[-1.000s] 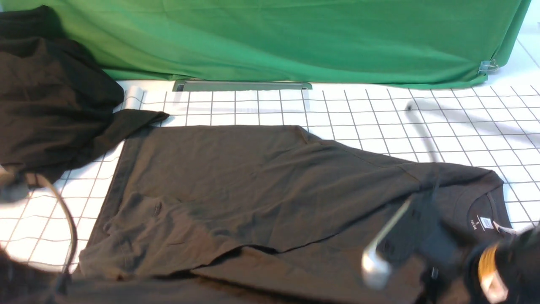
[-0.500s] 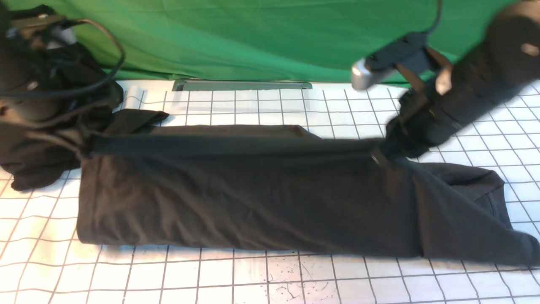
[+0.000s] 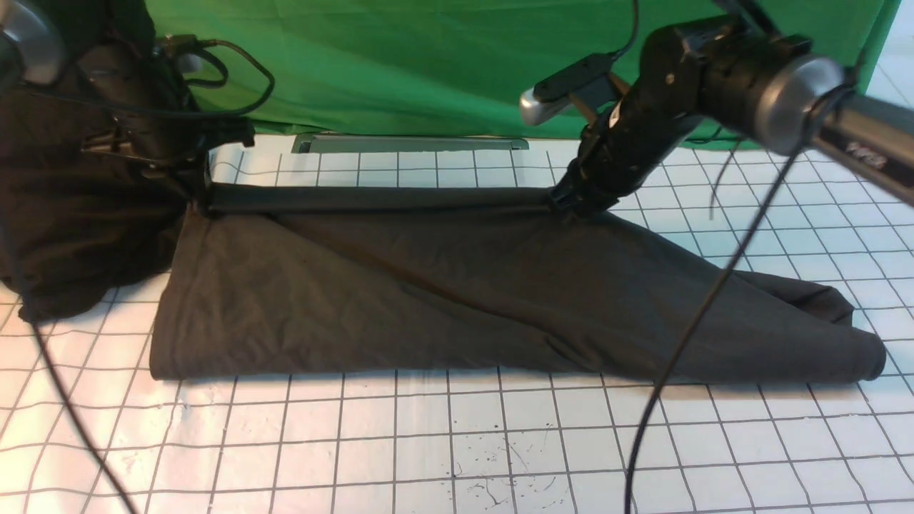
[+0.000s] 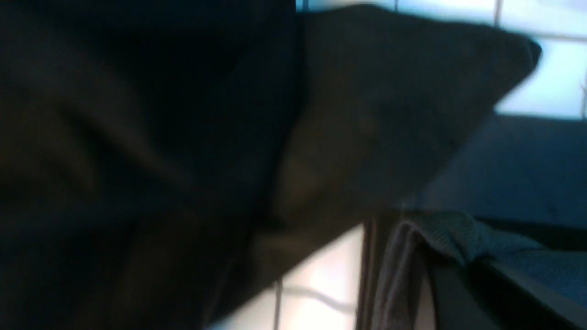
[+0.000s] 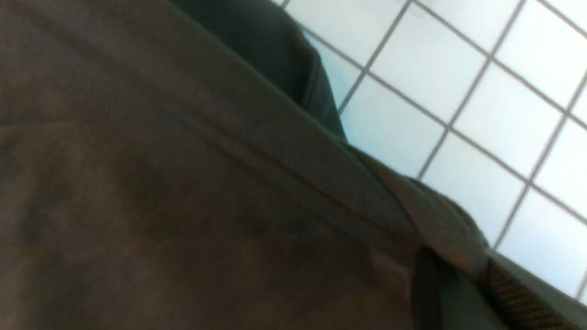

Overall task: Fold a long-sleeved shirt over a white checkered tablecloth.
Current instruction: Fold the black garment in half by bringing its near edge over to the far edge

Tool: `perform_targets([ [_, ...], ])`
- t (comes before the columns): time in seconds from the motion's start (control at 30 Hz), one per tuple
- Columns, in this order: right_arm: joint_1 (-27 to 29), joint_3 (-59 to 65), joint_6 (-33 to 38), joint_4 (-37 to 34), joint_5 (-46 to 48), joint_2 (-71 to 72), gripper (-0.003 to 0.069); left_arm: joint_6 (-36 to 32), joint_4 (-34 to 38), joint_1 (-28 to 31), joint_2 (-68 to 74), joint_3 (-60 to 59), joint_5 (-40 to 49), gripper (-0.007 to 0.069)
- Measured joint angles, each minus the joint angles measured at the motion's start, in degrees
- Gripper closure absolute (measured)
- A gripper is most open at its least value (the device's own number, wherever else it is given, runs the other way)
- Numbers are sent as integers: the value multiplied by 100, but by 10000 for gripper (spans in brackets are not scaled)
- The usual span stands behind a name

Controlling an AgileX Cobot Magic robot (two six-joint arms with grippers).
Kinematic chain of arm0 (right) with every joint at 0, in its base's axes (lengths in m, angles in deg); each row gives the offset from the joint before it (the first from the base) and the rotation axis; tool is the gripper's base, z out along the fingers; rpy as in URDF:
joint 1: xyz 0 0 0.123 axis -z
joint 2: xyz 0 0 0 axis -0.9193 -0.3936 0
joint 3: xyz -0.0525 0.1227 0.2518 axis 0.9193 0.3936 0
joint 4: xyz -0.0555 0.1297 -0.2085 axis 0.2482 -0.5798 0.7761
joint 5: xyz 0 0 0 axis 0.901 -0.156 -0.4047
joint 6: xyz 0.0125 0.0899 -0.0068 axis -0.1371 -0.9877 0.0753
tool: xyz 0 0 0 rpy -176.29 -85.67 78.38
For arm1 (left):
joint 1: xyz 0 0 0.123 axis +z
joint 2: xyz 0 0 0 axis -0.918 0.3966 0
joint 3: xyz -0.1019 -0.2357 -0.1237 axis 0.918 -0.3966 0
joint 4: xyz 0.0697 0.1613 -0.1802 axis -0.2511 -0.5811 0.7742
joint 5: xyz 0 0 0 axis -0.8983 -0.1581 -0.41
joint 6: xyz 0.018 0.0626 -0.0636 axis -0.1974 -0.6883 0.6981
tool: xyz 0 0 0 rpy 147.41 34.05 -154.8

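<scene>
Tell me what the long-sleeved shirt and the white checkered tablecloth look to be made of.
The long-sleeved shirt: soft knit jersey, probably cotton or a blend. It is matte dark brown-grey and drapes in fine creases.
The white checkered tablecloth: smooth, with a slight sheen and shallow ripples, so possibly a coated or plastic sheet rather than woven cloth. The look leaves it open.

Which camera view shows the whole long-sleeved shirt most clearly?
The front view: the long-sleeved shirt shows end to end on the white checkered tablecloth. Both wrist views show only blurred close-up patches of its cloth.
</scene>
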Motion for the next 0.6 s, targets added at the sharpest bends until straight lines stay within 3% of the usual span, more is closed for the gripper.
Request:
perform_targets([
  [0.27, 52, -120, -142, 130, -378, -188, 440, -48, -273, 11, 208, 129, -278, 531],
  [0.37, 84, -126, -218, 170, -449, -188, 363, -48, -383, 29, 208, 136, -468, 423],
  [0.53, 84, -131, -295, 176, -455, -170, 367, -43, -474, 70, 208, 266, -559, 267],
  [0.6, 84, -131, -300, 176, -408, -98, 414, -43, -478, 70, 208, 463, -478, 214],
])
